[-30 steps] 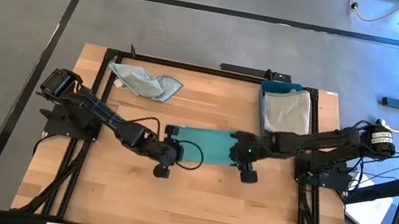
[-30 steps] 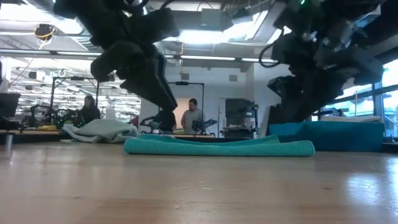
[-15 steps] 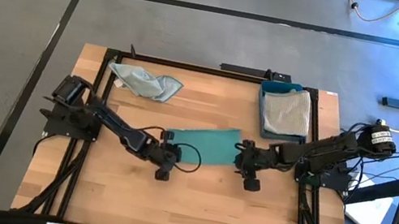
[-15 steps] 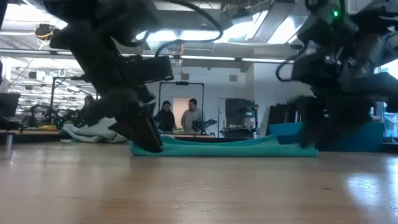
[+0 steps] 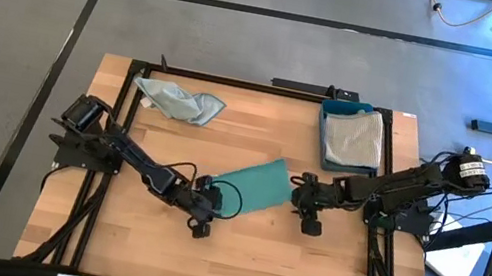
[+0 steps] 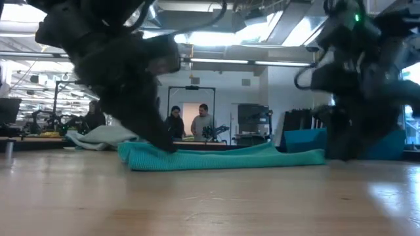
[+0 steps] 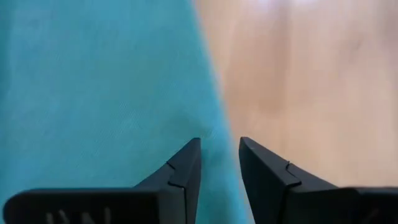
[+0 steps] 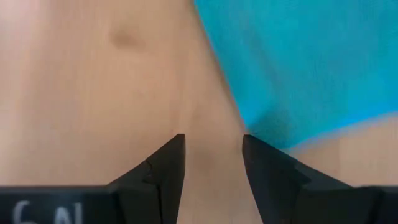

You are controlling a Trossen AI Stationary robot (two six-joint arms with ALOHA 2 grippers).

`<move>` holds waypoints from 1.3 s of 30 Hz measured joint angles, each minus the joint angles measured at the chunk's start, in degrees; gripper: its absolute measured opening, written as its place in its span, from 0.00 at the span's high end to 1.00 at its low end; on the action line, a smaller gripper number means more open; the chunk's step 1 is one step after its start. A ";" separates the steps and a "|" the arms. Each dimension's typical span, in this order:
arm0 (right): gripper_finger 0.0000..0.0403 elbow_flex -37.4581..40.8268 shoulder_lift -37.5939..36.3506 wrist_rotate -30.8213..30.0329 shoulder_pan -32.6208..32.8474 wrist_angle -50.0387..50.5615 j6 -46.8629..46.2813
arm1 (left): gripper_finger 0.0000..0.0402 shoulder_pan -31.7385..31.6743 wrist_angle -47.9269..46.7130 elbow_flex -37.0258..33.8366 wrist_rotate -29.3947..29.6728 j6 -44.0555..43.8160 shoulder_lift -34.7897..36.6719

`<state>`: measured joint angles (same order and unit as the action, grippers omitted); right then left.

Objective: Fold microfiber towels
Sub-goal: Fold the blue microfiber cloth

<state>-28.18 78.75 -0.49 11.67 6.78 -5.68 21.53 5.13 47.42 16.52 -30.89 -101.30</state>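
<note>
A folded teal towel (image 5: 253, 182) lies slanted on the middle of the wooden table, and in the low view this towel (image 6: 230, 158) is a flat thick strip. My left gripper (image 5: 206, 194) is down at its left end, part open. My right gripper (image 5: 300, 193) is open, low over bare wood just off the towel's right corner (image 8: 273, 134). It touches nothing. A crumpled pale towel (image 5: 178, 101) rests at the far left. My left gripper is at the teal towel's left end, with the cloth's edge (image 7: 211, 140) running in between its two fingers. The fingers (image 6: 154, 139) slant down on it from the table's left. How many layers lie between the fingers does not show. The towel stays flat on the table.
A blue tray (image 5: 346, 106) with a folded grey towel (image 5: 352, 142) in it stands at the far right. In the low view the tray (image 6: 303, 139) rises behind the teal towel's right end. People stand far off in the room behind. Bare wood lies along the near edge.
My left gripper has sunk and gone toward the near edge, rolling as it went. The towel's left end slid with it while the right end stayed, so the towel now lies slanted. My right gripper dropped to the table just off the right end and is still moving.
</note>
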 joint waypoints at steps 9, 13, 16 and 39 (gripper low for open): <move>0.60 -7.19 -0.73 3.21 8.61 -7.01 2.87 | 0.75 0.19 13.42 0.80 -1.07 3.30 1.08; 0.60 -7.32 -0.53 -4.31 11.83 -10.21 6.04 | 0.75 0.33 -2.86 2.36 5.98 11.26 4.07; 0.60 -7.15 0.71 -9.24 12.47 -15.10 8.76 | 0.75 -0.21 -11.70 2.28 14.12 18.12 3.93; 0.60 -12.04 23.26 -9.92 10.08 -38.33 7.94 | 0.75 -4.67 -12.75 -2.08 -0.23 4.34 2.51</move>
<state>-40.23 102.00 -10.41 21.75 -31.55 2.26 16.86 -7.62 45.34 16.29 -26.55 -98.78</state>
